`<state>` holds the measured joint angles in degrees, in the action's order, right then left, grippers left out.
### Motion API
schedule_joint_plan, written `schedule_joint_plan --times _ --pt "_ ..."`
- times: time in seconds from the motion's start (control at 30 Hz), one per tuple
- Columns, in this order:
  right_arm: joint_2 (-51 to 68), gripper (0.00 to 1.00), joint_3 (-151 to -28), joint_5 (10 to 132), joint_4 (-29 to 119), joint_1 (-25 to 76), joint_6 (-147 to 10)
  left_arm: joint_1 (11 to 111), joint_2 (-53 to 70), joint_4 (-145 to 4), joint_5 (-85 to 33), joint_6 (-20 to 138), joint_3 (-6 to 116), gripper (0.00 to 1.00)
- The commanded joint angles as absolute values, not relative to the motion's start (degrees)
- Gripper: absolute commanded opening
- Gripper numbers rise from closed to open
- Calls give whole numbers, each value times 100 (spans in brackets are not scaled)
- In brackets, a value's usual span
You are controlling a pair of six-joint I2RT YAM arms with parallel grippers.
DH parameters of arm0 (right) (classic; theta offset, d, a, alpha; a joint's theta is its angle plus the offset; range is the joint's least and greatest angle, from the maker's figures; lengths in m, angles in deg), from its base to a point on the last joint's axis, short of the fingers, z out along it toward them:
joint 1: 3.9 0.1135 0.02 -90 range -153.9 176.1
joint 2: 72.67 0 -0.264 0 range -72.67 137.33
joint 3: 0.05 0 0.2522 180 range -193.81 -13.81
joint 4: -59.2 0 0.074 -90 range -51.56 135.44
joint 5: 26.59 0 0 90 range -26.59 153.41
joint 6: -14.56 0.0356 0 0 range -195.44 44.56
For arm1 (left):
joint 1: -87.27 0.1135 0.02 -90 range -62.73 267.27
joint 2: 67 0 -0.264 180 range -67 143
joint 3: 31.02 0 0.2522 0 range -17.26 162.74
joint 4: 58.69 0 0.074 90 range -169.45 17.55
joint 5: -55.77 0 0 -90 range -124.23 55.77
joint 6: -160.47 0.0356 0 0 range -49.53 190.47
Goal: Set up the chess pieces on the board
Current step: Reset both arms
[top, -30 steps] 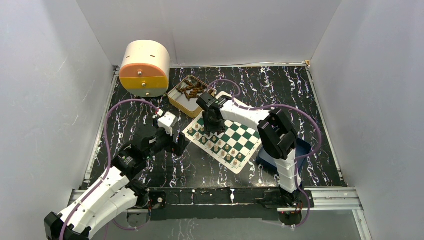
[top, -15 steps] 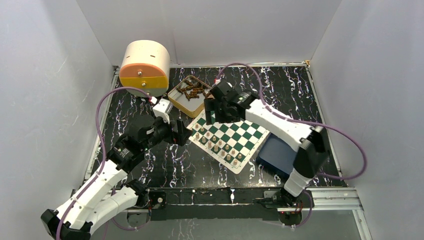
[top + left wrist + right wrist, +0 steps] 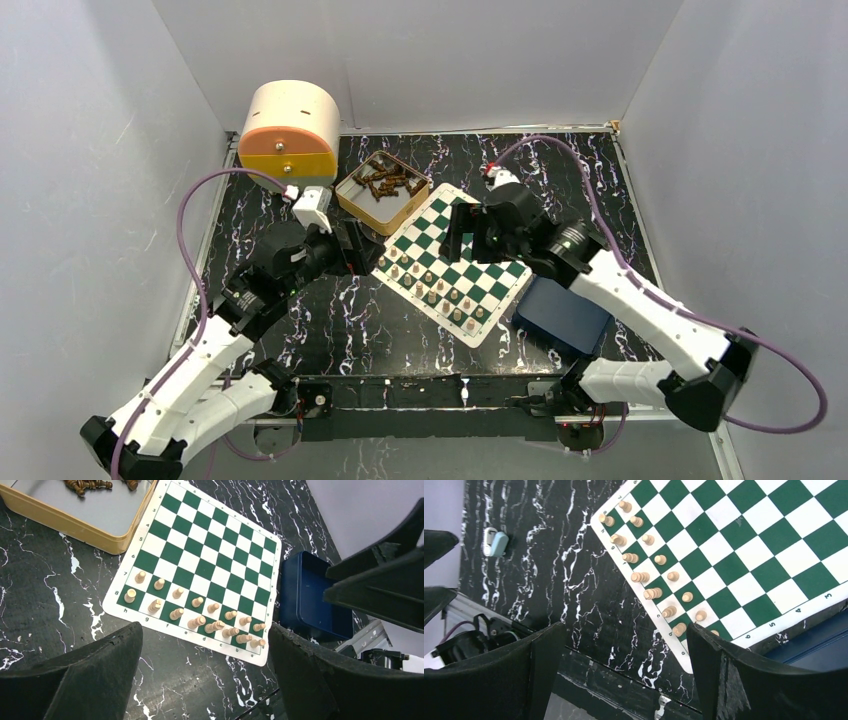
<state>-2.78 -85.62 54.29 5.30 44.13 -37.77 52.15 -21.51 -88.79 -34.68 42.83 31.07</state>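
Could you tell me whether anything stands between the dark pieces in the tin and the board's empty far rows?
No object lies between them: the tin holding the dark pieces sits right beside the board. Only the right gripper, open, hangs above those far rows.

The left arm (image 3: 215, 350) is extended forward and to the right from its base, bent at the elbow. The left gripper (image 3: 352, 248) is tilted downward, jaws spread wide. The right arm (image 3: 640, 300) is swung out rightward, then angled inward. The right gripper (image 3: 624, 635) is likewise held wide open.
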Motion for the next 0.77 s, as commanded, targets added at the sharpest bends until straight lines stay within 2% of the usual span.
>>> schedule_joint_plan --times 0.0,0.27,0.73 --pt "-1004 99 -8269 5243 1168 4407 -3650 5193 -2384 -8786 -3599 4120 3295 93" --pt "-1603 99 -7858 5076 1274 4404 -3432 5194 -2673 -8675 -3599 4011 3210 93" --pt "-1624 99 -7714 5050 1257 4404 -3189 5193 -2570 -8529 -3423 4155 3167 93"
